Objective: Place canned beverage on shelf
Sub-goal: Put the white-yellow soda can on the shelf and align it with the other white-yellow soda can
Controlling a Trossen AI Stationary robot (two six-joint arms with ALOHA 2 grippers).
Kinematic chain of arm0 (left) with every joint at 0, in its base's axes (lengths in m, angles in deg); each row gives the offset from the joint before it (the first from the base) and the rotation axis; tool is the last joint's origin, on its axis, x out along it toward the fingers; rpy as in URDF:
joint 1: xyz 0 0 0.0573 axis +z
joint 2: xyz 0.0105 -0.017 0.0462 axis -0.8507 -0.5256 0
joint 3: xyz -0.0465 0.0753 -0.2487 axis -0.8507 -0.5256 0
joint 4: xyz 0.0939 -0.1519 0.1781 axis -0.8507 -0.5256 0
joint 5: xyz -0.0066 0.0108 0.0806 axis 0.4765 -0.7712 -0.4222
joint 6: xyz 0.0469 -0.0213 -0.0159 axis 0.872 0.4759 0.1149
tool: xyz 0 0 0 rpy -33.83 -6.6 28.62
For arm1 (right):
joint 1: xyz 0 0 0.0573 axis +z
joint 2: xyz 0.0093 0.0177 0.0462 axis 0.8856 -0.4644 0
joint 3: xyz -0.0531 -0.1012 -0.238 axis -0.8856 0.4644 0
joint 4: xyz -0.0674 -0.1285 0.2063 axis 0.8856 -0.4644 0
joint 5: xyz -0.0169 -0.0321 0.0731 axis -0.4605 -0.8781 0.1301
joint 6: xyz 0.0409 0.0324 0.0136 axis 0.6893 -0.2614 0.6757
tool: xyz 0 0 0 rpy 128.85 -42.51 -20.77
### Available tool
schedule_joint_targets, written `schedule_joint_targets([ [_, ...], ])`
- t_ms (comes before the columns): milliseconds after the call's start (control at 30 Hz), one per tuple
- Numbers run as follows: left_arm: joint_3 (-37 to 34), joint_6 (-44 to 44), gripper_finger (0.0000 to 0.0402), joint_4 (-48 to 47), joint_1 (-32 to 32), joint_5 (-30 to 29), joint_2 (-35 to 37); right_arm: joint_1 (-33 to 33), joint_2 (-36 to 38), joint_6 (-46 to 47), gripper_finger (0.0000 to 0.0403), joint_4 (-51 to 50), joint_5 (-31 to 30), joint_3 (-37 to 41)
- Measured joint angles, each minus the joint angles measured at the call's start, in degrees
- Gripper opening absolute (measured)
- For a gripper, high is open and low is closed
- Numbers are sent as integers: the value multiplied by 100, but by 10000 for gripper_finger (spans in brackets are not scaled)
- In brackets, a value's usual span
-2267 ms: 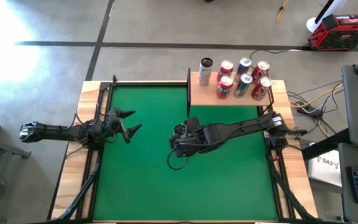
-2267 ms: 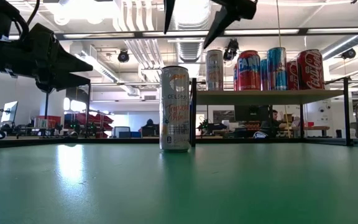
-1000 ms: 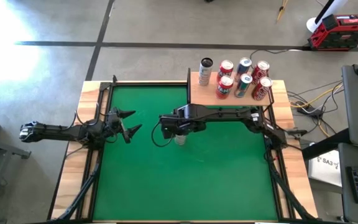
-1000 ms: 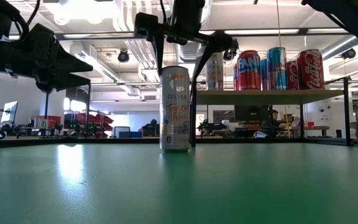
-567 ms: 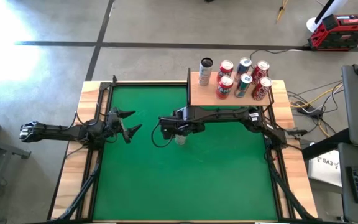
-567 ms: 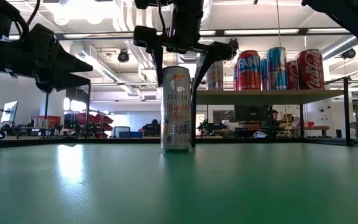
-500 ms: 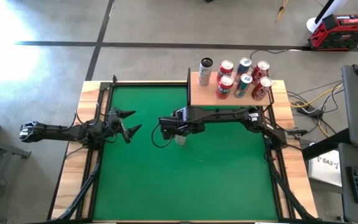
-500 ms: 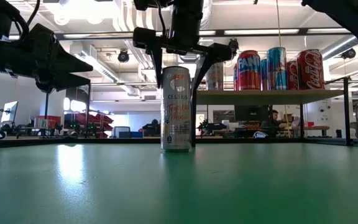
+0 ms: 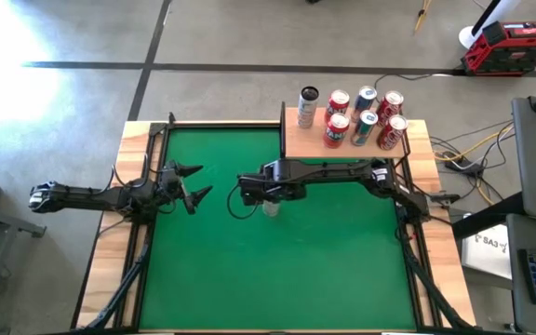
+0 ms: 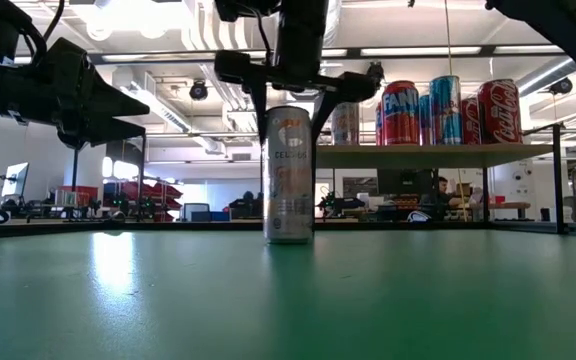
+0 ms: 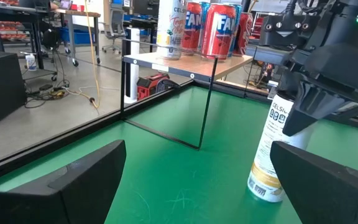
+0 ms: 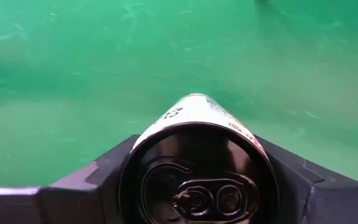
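The right gripper has just been shut on the tall slim white can. The can's base is on the green mat under it. Light-wood shelf, w/ 7 cans, is just beyond. Next: lift, prob. Left gripper waits wide open, nothing held.

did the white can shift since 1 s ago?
Yes. In the low view the white can has shifted slightly right, now overlapping the shelf's black post, with the right hand closed on it.

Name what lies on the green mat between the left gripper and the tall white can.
Nothing: in the high view, bare green mat separates the open left gripper from the tall white can, which the right gripper clasps.
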Motion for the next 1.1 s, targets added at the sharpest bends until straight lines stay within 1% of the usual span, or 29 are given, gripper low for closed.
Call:
schedule_joint_targets([
  [133,0,0,384,-1,0,-1,1,9,125,23,252,-245,27,-31],
  [367,0,0,384,0,0,-2,-1,7,596,4,252,-500,-4,-81],
  [500,0,0,384,0,0,-1,-1,-1,893,-19,252,-718,-344,-81],
  [833,0,0,384,2,0,0,-6,-67,1616,-308,252,-1267,-898,-83],
  [967,0,0,384,2,0,-1,-8,-192,1798,-552,252,-1516,-1048,-85],
  [1100,0,0,384,-2,0,0,-12,-386,1894,-977,252,-1482,-1045,-85],
])
